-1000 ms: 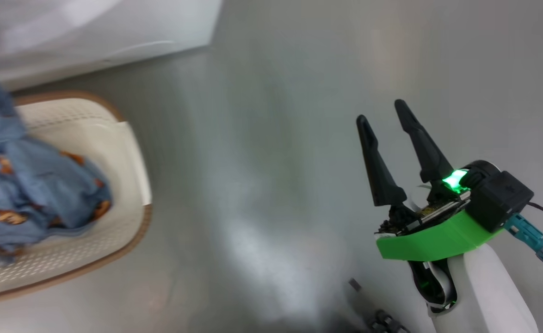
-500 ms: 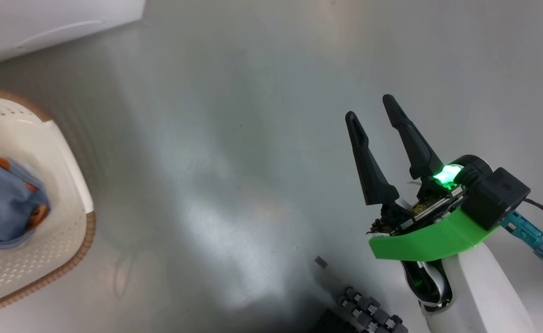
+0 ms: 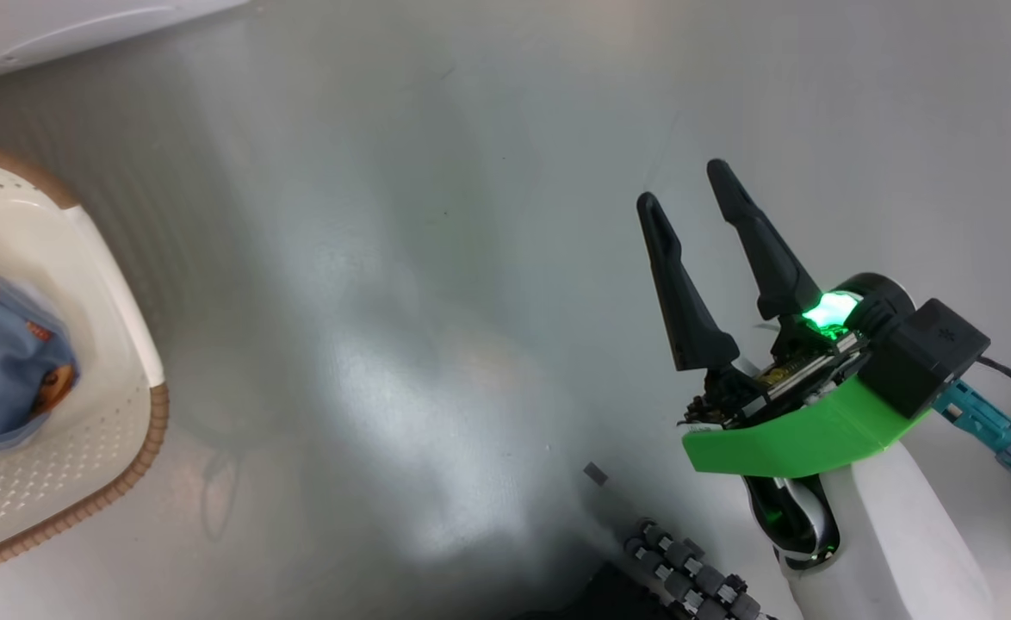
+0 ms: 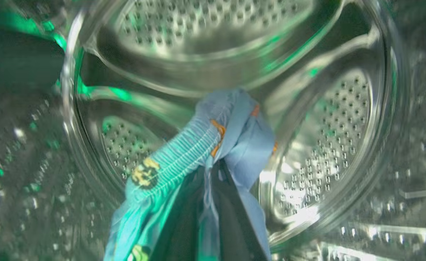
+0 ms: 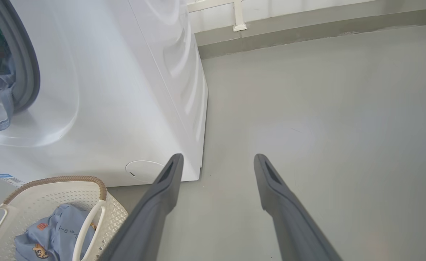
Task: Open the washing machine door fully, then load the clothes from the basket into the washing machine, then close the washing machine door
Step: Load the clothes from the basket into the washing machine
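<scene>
The clothes (image 4: 234,134) are mid-load: one light blue printed garment is clamped between the closed fingers of the left gripper (image 4: 214,166), already inside the steel drum (image 4: 343,119) of the washing machine (image 5: 126,90). More blue fabric lies in the basket (image 3: 118,430) beside the machine. The right gripper (image 3: 683,185) hangs over bare floor (image 3: 437,258), fingers spread apart, holding nothing. The next move likely calls for releasing the garment deep in the drum, then going back for the rest. Against a second ago, the head view has swung, so the basket sits further left, and the garment blurred above it is gone.
</scene>
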Tool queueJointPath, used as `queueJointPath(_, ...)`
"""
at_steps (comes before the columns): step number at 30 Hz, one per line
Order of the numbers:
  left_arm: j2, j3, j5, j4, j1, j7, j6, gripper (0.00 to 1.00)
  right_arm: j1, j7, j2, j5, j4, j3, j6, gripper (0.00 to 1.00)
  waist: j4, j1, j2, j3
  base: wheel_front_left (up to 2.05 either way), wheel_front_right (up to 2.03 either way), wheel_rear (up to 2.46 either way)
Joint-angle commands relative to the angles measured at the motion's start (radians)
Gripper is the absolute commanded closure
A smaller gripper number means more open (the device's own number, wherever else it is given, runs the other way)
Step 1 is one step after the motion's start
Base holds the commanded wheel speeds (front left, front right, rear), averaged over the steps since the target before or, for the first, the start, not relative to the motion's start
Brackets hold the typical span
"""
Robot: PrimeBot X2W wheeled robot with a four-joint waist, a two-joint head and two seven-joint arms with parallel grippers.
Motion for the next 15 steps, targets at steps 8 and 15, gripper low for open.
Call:
queueJointPath(8, 0.018, -0.043, -0.025, 0.114, 0.013, 0.108, -0.063, 1.0, 0.012, -0.005, -0.001, 0.0, -0.021, 0.016, 0.002, 0.0, 0.027, 0.0, -0.0001, 0.0, 0.0, 0.0, 0.0)
queueJointPath(15, 0.004, -0.075, -0.023, 0.173, 0.04, 0.129, -0.074, 0.0, -0.002, -0.005, -0.001, -0.014, -0.019, 0.017, 0.002, 0.0, 0.055, 0.0, -0.0001, -0.014, 0.0, 0.0, 0.0)
